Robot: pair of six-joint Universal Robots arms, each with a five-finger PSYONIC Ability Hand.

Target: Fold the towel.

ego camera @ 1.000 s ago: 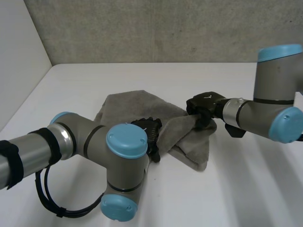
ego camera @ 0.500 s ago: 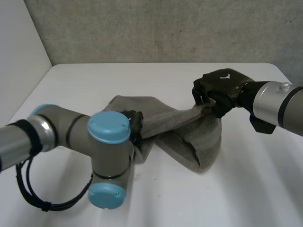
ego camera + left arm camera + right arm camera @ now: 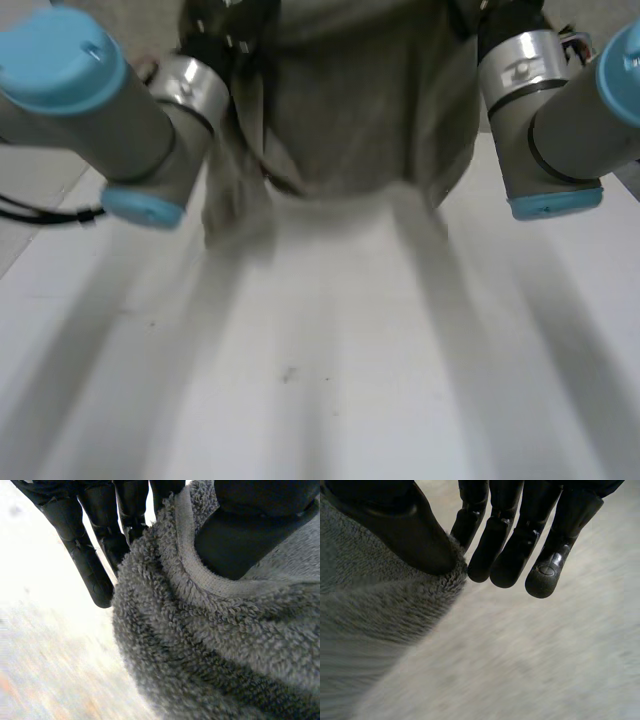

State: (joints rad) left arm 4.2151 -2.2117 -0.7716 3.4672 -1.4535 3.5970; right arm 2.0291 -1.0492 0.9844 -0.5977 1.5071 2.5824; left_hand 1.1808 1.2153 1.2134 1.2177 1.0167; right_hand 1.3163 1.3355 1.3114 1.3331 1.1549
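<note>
Above the bench [image 3: 330, 380], the towel [image 3: 350, 110] hung as a sheet between my two hands. Its top edge ran crosswise from the left hand [image 3: 225, 30] to the right hand [image 3: 505, 15], and its free length dropped straight down from both.

Left wrist view: the thumb [image 3: 245, 540] pressed on the hemmed edge, clamping the cloth against the fingers behind it. One outer finger [image 3: 95, 565] stood straight beside the towel, off it.

Right wrist view: the thumb [image 3: 400, 530] pinned the towel's edge against the nearest finger. The other fingers [image 3: 505, 550] were straight and close together, just beside the cloth.

Both hands sat at about the same height, one towards each end of the top edge, so neither was nearer the work. The left side of the towel hung lower than the rest. I judged the lower edge to be clear of the bench, though I could not confirm this. I judged that the coming move turned on that lower edge: it lay directly below the fingers and would have to meet the bench first.
</note>
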